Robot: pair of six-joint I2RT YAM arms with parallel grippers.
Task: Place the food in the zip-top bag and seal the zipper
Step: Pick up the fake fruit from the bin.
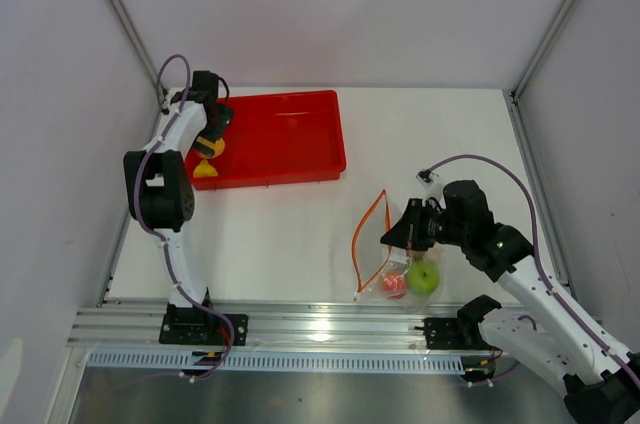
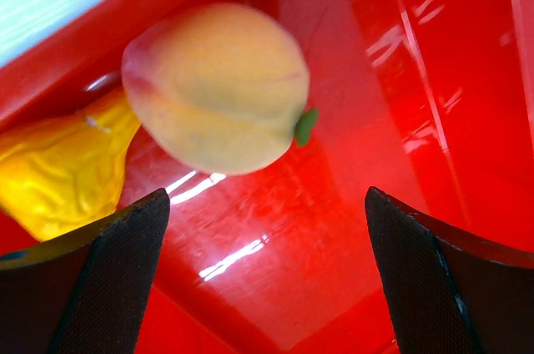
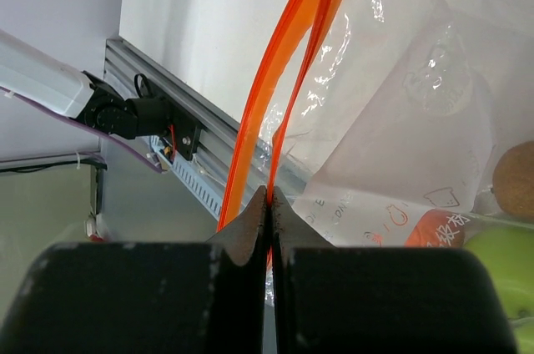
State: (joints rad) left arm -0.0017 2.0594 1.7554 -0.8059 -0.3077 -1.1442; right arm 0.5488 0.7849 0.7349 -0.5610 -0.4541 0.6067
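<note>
Right gripper point(image 3: 269, 208): jaws pressed tight together, pinching one side of the open zipper point(image 3: 284, 87) about midway along. At the pinch the strip's two orange halves are apart, so the mouth stands open. The zip-top bag point(image 3: 392, 112) lies on the table point(image 1: 290, 234) near its front edge. Green apple point(image 1: 423, 277) and red-pink fruit point(image 1: 394, 284) sit side by side inside, at the bag's bottom. Small brownish piece point(image 3: 516, 169) shows just above the apple, apparently inside too; glare on the film leaves this uncertain.

Left gripper point(image 2: 265, 204): jaws wide apart, nothing between them, hovering low over the left end of the red tray point(image 1: 290, 139). Orange-yellow peach point(image 2: 217, 87) lies just ahead of the fingertips, against the yellow piece point(image 2: 58, 170); both in the tray.
</note>
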